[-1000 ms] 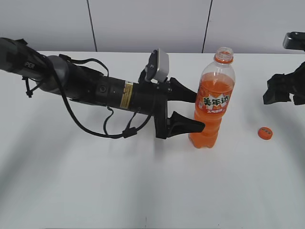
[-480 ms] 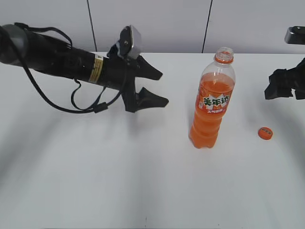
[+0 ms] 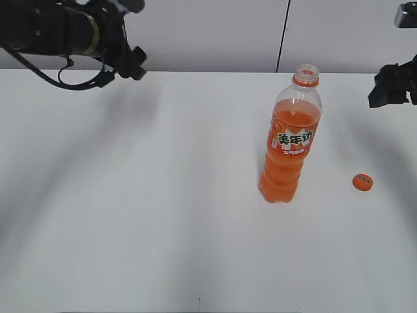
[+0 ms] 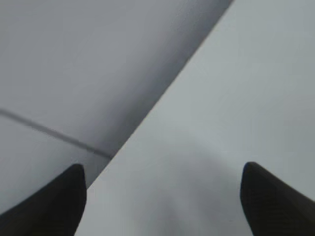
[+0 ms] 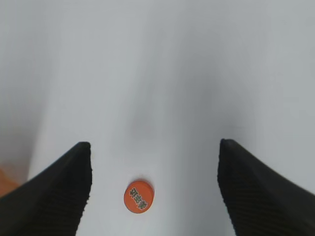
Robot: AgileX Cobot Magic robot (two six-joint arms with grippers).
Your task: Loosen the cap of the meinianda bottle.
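The meinianda bottle [image 3: 289, 137] stands upright right of the table's middle, its neck open with no cap on it. The orange cap [image 3: 362, 182] lies flat on the table to the bottle's right; it also shows in the right wrist view [image 5: 138, 195]. My left gripper [image 3: 133, 65] is open and empty, raised at the far left back, far from the bottle; its fingers frame bare table [image 4: 162, 196]. My right gripper [image 3: 391, 88] is open and empty at the far right edge, above and behind the cap [image 5: 155, 187].
The white table [image 3: 163, 215] runs to a grey panelled wall [image 3: 208, 32] at the back. The left arm's black body and cables hang over the back left corner [image 3: 52, 32].
My left arm has pulled away from the bottle, swinging left and up to the back left corner, jaws open. My right gripper has risen slightly. The bottle and the cap have not moved.
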